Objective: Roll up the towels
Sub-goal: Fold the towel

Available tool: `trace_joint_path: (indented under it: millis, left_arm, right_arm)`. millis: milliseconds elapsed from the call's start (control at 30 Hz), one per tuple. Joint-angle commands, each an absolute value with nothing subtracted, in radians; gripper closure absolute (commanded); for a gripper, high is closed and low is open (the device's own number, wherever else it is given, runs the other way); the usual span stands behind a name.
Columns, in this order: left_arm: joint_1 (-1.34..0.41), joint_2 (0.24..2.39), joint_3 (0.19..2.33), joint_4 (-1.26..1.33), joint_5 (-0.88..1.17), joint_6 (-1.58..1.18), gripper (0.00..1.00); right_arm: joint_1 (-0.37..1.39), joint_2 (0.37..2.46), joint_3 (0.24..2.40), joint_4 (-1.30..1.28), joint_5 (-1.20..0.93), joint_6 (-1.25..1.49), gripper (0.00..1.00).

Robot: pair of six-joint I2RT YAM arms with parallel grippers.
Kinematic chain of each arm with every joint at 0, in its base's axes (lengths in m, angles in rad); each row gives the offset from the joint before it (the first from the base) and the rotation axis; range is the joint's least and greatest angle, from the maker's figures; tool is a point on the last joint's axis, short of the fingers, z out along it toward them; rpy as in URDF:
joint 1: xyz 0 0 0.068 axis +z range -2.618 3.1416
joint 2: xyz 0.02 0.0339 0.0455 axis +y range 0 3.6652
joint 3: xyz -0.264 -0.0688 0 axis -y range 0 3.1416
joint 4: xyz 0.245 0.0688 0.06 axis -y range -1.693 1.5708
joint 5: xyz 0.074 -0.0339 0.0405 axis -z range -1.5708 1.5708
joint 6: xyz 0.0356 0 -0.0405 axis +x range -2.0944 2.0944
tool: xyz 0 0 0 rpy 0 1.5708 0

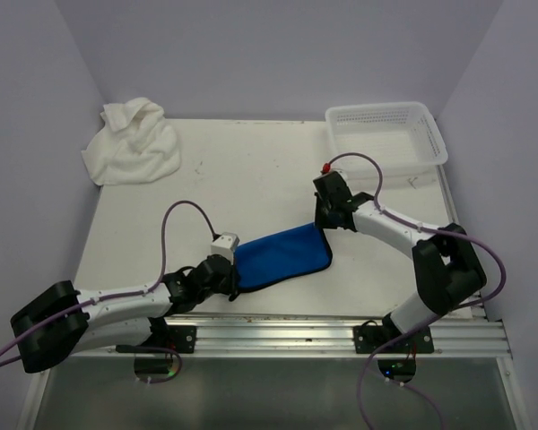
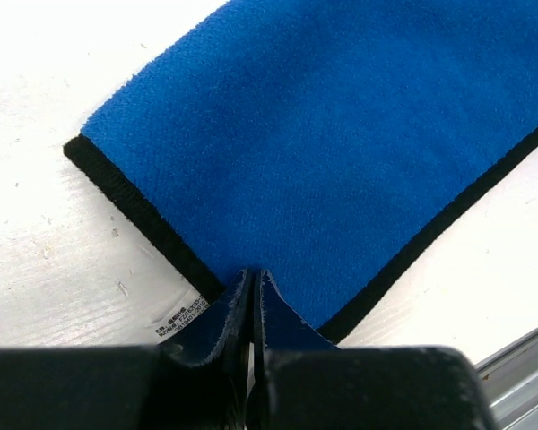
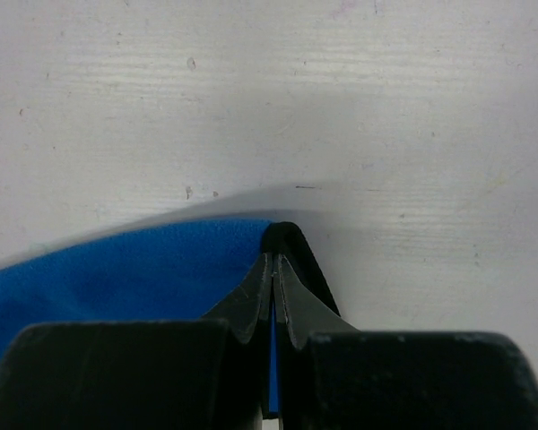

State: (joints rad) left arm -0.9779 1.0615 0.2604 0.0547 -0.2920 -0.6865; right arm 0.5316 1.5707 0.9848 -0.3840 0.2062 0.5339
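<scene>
1. Toward the near middle of the table (image 1: 251, 170), we see the blue towel (image 1: 282, 258) lying spread out. It runs from the near left to a little farther on the right, and a black trim borders its edges.
2. At the towel's near-left end we find the left gripper (image 2: 254, 276). Its jaws are pinched together on the black-trimmed edge, so it is grasping the blue towel. A small white tag (image 2: 175, 324) peeks out from under the cloth just beside the fingers.
3. At the towel's far-right corner we find the right gripper (image 3: 273, 262), likewise clenched on the cloth. In its wrist view a thin strip of blue shows between the closed fingers, and the black trim wraps over their tips. The cloth casts a soft shadow on the table beyond that corner.
4. Farther out, we see the white towel (image 1: 132, 143) lying in a crumpled heap at the far-left corner of the table, well apart from both grippers.
5. At the far-right corner we see a white perforated basket (image 1: 381, 108), with the right arm reaching leftward on its near side.
6. Along the near edge we see a metal rail (image 1: 278, 336) carrying both arm bases.
</scene>
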Motion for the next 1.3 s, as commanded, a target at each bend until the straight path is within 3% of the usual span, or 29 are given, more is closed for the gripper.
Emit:
trace_joint_path:
  millis: [0,100,167,300,400,433,533,733,900,1267]
  left_arm:
    - [-0.982,1.065,0.294,0.086,-0.304,-0.667,0.93]
    - [-0.982,1.052,0.310,0.061,-0.313,-0.660,0.88]
    - [-0.982,1.031,0.331,0.029,-0.321,-0.647,0.79]
    - [-0.982,0.980,0.377,-0.035,-0.341,-0.634,0.66]
    - [-0.982,0.948,0.408,-0.048,-0.319,-0.637,0.57]
    - [-0.982,0.943,0.417,-0.049,-0.313,-0.640,0.52]
    - [-0.982,0.930,0.422,-0.049,-0.302,-0.647,0.43]
    - [-0.982,0.940,0.428,-0.049,-0.316,-0.632,0.30]
    - [-0.977,0.992,0.422,-0.017,-0.313,-0.627,0.27]
    - [-0.867,1.086,0.422,0.127,-0.241,-0.580,0.45]
  right_arm:
    - [0.519,1.597,1.032,-0.408,0.181,0.503,1.00]
    - [0.514,1.606,1.045,-0.414,0.175,0.499,1.00]
    - [0.514,1.608,1.060,-0.423,0.167,0.489,1.00]
    - [0.512,1.577,1.097,-0.452,0.158,0.482,0.87]
    - [0.509,1.552,1.137,-0.492,0.166,0.483,0.66]
    - [0.508,1.546,1.147,-0.500,0.167,0.483,0.54]
    - [0.509,1.519,1.135,-0.512,0.179,0.483,0.37]
    - [0.508,1.451,1.031,-0.512,0.184,0.495,0.41]
    - [0.506,1.382,0.890,-0.474,0.169,0.526,0.41]
    - [0.506,1.350,0.747,-0.397,0.104,0.578,0.51]
